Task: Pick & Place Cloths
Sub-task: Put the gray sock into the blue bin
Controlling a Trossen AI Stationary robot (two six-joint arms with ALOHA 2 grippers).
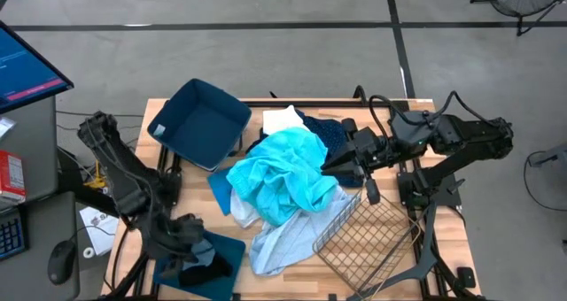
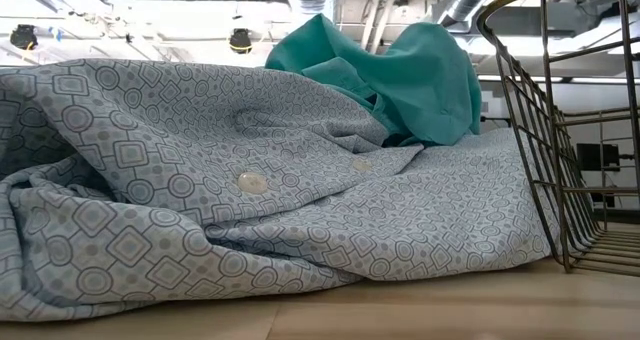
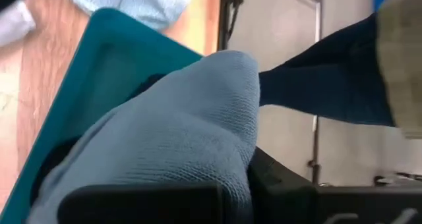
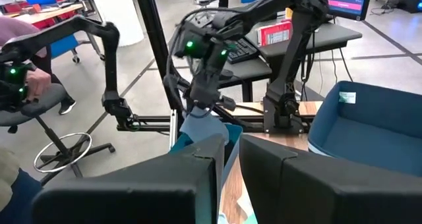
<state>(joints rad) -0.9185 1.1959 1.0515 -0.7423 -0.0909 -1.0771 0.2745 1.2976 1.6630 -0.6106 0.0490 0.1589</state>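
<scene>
We see the left gripper (image 1: 190, 248) with jaws shut on a grey cloth (image 3: 178, 132) over the flat bin (image 1: 221, 248). The cyan cloth (image 1: 283, 173) tops the bench's centre pile, just left of the nearer right gripper (image 1: 341, 164), whose jaws look nearly closed and seemingly empty.

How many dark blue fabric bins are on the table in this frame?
2. One open dark blue fabric bin sits tilted at the table's far left corner; a second, flatter blue bin lies at the near left edge under the left gripper. The cloth pile may hide more.

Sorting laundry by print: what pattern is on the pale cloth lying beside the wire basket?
Small grey geometric shapes, circles and diamonds, on the pale blue-white cloth; clearest in the low view.
</scene>
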